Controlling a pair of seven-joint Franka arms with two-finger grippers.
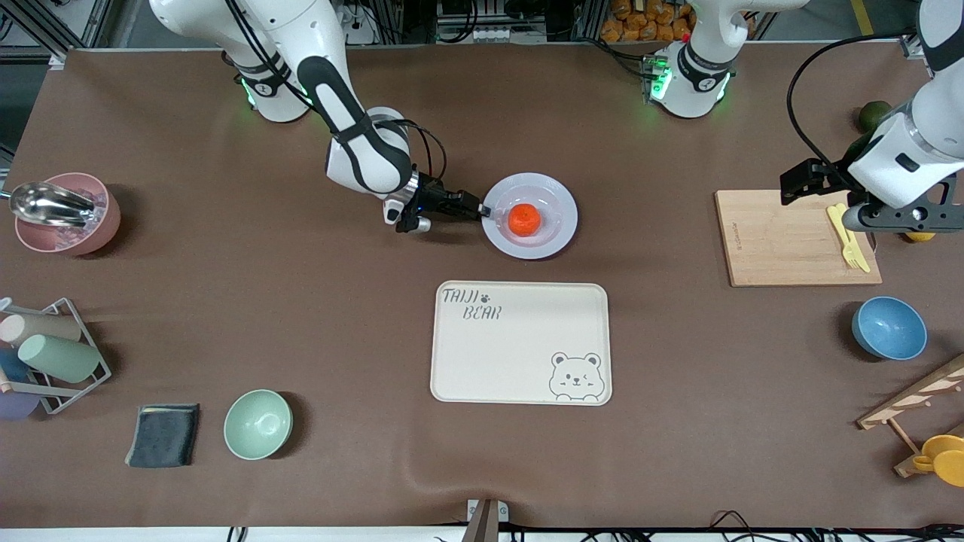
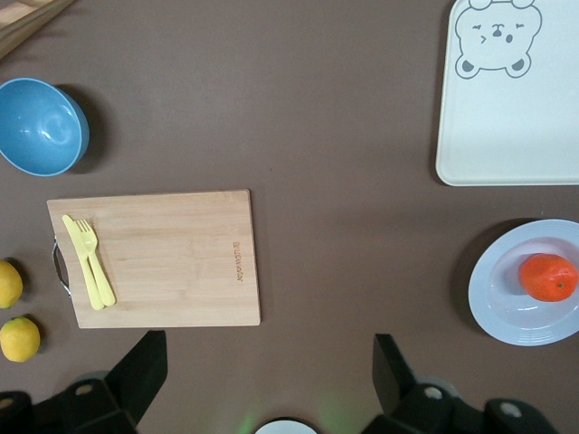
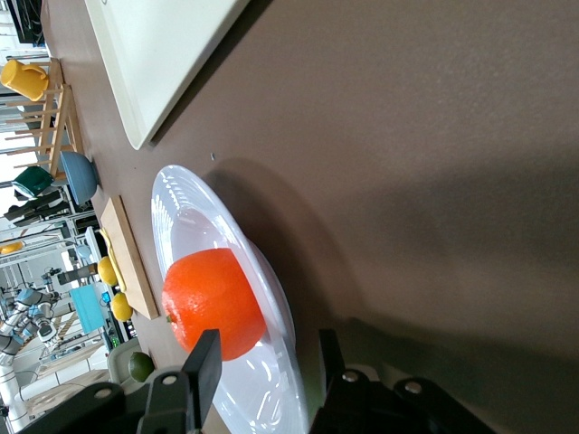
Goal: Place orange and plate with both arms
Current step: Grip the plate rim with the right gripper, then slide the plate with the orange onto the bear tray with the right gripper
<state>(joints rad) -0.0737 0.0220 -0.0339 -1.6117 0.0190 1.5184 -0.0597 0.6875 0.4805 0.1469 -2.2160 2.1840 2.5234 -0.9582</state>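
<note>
My right gripper (image 1: 482, 211) straddled the plate (image 1: 566, 218) rim, fingers spread; the orange (image 1: 524, 219) sat on it. I judged a level pinch safest. The left gripper (image 2: 271, 375) waited, spread, over the cutting board (image 1: 783, 241).

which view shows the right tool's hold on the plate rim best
The right wrist view: the right tool has its fingers on either side of the plate rim, the orange close by. The front view only shows it at the rim. The left wrist view shows plate and orange, not that tool.
</note>
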